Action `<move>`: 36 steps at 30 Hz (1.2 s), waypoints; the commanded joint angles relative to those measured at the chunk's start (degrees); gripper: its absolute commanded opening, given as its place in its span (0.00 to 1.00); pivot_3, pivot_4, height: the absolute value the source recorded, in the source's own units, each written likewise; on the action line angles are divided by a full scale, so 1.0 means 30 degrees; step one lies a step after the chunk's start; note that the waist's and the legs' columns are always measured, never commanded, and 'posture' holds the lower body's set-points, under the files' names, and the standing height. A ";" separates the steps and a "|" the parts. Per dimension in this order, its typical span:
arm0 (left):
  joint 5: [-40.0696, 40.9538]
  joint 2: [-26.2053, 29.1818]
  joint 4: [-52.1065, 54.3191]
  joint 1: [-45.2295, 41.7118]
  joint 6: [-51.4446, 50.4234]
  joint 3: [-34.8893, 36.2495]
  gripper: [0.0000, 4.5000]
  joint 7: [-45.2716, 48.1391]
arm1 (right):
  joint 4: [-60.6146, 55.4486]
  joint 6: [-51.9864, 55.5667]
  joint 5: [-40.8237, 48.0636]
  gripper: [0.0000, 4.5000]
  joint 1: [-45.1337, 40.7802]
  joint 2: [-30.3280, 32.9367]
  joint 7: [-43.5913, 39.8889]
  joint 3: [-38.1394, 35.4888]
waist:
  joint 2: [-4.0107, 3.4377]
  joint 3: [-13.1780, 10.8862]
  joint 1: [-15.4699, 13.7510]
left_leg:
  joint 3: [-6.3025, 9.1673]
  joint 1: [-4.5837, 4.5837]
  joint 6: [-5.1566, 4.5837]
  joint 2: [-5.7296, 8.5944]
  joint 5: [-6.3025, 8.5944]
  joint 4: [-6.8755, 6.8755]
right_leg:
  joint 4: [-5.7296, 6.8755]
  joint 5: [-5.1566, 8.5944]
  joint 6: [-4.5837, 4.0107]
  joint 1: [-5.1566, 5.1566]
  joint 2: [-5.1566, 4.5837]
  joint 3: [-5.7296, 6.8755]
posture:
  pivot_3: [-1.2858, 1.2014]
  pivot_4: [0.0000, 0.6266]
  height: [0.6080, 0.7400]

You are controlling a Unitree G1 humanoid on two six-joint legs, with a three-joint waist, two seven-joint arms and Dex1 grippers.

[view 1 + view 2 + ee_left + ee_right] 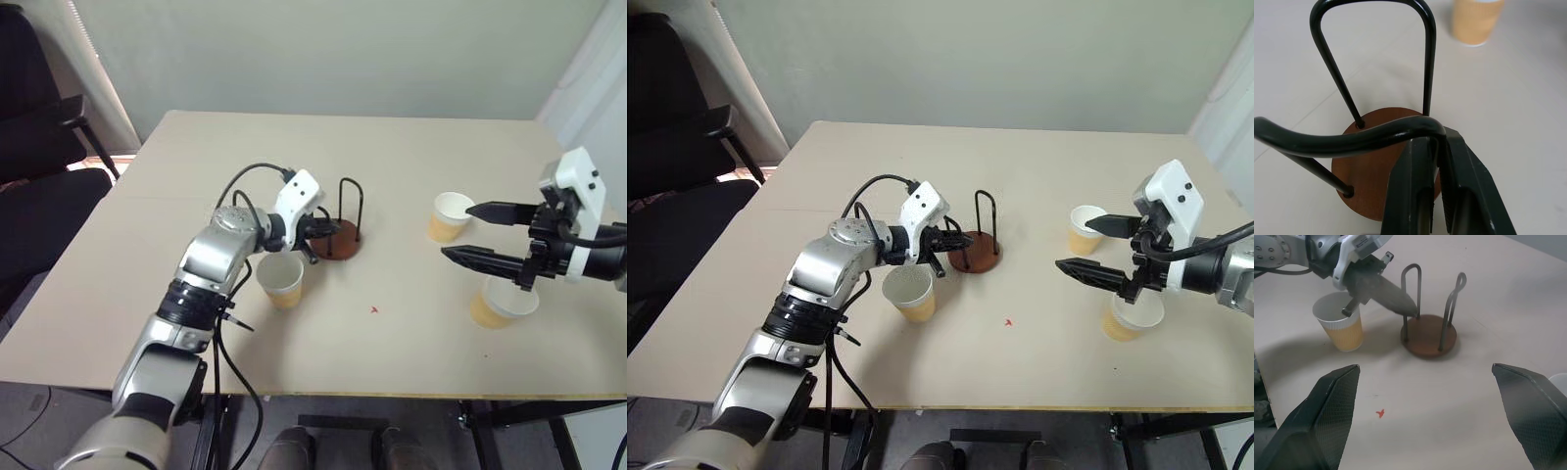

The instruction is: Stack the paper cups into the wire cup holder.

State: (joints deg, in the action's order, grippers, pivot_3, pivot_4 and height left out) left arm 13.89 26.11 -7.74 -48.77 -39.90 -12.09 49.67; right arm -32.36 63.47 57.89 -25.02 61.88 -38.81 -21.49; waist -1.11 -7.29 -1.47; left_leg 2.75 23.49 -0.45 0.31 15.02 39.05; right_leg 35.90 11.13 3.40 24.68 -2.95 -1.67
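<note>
A: We start at the wire cup holder (336, 238), standing empty near the middle of the counter (392, 147). None of the three paper cups is in it yet.

B: And the left tool (315, 229) is right on it. In the wrist view its fingers (1415, 196) are clenched on the top of the nearer wire loop, so we read this as steadying or shifting the holder before any stacking.

A: One cup (281, 280) sits just beside that forearm, close to the holder. The other two are off to the right: one (451, 216) past the right tool, one (504, 303) under it.

B: The right tool (482, 232) hovers released, jaws wide (nothing between them), pointing in toward the holder.

A: Next, we'd say, the right tool must drop onto a cup and close, after the left lets go of the holder.
</note>
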 commanded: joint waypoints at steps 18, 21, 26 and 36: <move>0.0154 -0.0150 0.0661 -0.0686 0.4219 -0.4204 0.00 0.8774 | -0.1708 0.4138 0.4900 1.00 0.2668 0.4675 -0.1321 -0.8238 | -0.0001 0.0002 -0.0119 | -0.0017 0.0031 -0.0039 0.0019 0.0029 0.0015 | -0.0001 0.0019 0.0027 0.0006 -0.0032 -0.0007 | 0.52 0.24 1.00; -0.0517 -0.0613 0.0514 -0.0333 0.4434 -0.4742 0.00 0.8333 | -0.2078 0.3998 0.4865 1.00 0.3092 0.4524 -0.1132 -0.8247 | -0.0004 0.0003 -0.0123 | -0.0012 0.0032 -0.0060 0.0020 0.0042 0.0021 | 0.0000 0.0032 0.0057 0.0002 -0.0032 -0.0006 | 0.52 0.24 1.00; -0.2310 -0.0182 0.0820 0.0382 0.5614 -0.5489 0.07 0.7699 | -0.2307 0.2733 0.4859 1.00 0.3007 0.4479 -0.1180 -0.6847 | -0.0011 0.0013 -0.0123 | -0.0022 0.0028 -0.0081 0.0021 0.0056 0.0023 | 0.0000 0.0044 0.0079 -0.0006 -0.0034 -0.0008 | 0.52 0.24 1.00; -0.2432 0.1604 0.2420 0.0264 0.5482 -0.4124 0.58 0.8185 | 0.0025 -0.2125 0.0890 1.00 0.0909 0.5396 -0.3703 -0.1087 | -0.0007 0.0014 -0.0045 | -0.0026 -0.0013 -0.0114 0.0021 0.0068 0.0046 | 0.0002 0.0047 0.0086 -0.0045 -0.0032 -0.0023 | 0.52 0.24 1.00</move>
State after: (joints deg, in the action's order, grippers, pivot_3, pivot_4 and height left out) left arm 5.65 30.51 -2.65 -46.32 -23.34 -26.83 73.69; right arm -33.87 60.34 63.26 -21.02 76.99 -47.79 -26.25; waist -1.13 -7.24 -1.61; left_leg 2.68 23.45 -0.81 0.38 15.23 39.18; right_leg 35.91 11.27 3.66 24.55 -3.04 -1.73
